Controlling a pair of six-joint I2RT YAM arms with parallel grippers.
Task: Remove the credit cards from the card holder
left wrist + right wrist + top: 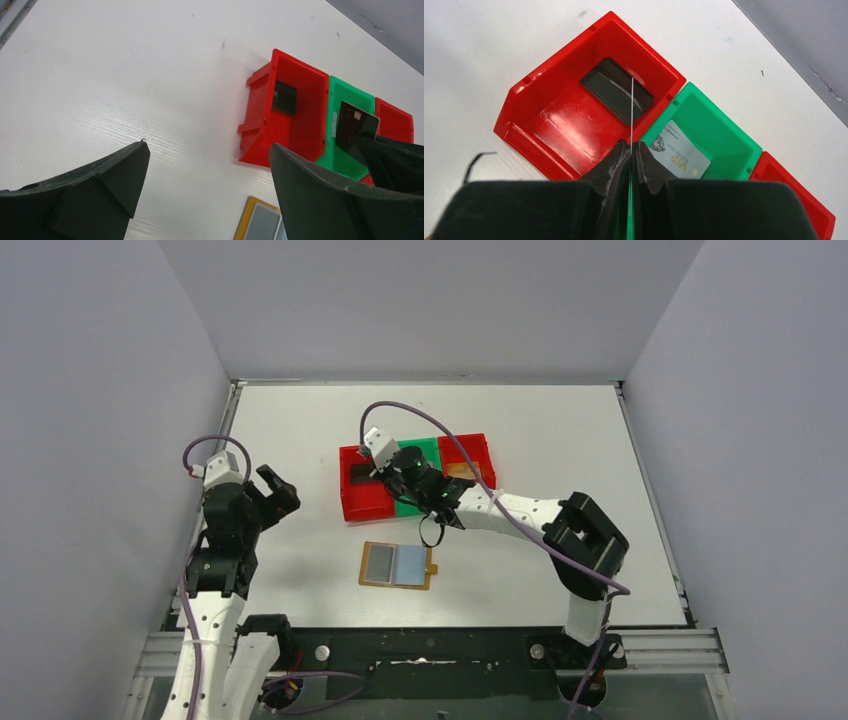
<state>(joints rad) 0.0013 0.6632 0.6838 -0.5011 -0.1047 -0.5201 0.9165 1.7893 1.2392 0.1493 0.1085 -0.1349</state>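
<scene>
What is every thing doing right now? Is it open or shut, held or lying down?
card holder: open, lying flat on the table.
left gripper: open, holding nothing.
right gripper: shut on the dark card.
dark card: held upright over the bins.
black card: lying in the red bin.
silver card: lying in the green bin.
</scene>
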